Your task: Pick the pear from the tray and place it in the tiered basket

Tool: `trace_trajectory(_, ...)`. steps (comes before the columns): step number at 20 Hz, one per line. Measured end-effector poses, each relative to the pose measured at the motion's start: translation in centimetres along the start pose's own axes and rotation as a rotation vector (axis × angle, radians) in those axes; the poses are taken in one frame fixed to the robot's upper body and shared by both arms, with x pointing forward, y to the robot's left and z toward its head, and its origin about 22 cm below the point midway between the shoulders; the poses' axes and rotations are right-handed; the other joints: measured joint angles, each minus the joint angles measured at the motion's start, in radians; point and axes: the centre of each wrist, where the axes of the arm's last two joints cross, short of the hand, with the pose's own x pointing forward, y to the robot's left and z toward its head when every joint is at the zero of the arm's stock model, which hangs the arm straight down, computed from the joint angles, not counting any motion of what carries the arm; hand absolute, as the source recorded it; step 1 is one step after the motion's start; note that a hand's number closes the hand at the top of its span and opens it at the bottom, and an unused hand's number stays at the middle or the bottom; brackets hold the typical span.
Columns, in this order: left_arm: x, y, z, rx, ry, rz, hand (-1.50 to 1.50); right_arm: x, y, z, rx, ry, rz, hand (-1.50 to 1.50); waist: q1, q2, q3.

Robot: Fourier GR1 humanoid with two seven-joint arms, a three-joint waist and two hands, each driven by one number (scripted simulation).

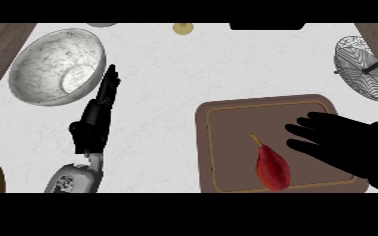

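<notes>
Pear (pixel 273 170): red, on its side, stem pointing up-left, in the lower middle of the brown tray (pixel 229 130), near the front rim and touching no wall. Right hand (pixel 343 142): over the tray's right half, just beside the pear. Its fingers (pixel 303 130) are spread, nearly straight and pointing left; they are released and hold nothing. From this steep view you cannot tell whether the lowest fingertip touches the fruit; it looks just apart. Judged step: approach, before the grasp. To do it well, shift the hand down-left until it is centred over the pear's fat body, not the thin neck. Set the thumb on one flank and the fingers on the other across the short axis, and curl them only once both sides are bracketed. A one-sided nudge will probably roll the pear across the flat tray. After closing, lift above the tray rim before you swing toward the wire tiered basket (pixel 358 62), which is at the right edge, well apart from the tray. Left hand (pixel 96 117): resting at the left of the counter (pixel 170 80) beside the marble bowl (pixel 55 65), fingers straight, unclenched and holding nothing.
</notes>
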Motion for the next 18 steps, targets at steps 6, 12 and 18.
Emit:
trace_trajectory(6,-0.4,0.3,-0.3,0.003,-0.004,-0.001,0.00,-1.5,2.0,-1.3,-0.027,0.044,0.027,-1.50,-0.001,0.000,-0.001)
trace_trajectory(12,-0.2,0.3,-0.2,0.000,0.000,0.000,0.00,-3.5,2.8,-2.3,-0.022,0.077,0.005,-1.50,0.000,-0.001,-0.001)
trace_trajectory(18,0.2,0.1,-0.3,0.003,0.006,-0.002,0.00,-4.8,4.4,-3.2,0.007,0.071,-0.023,-1.50,-0.002,-0.001,-0.001)
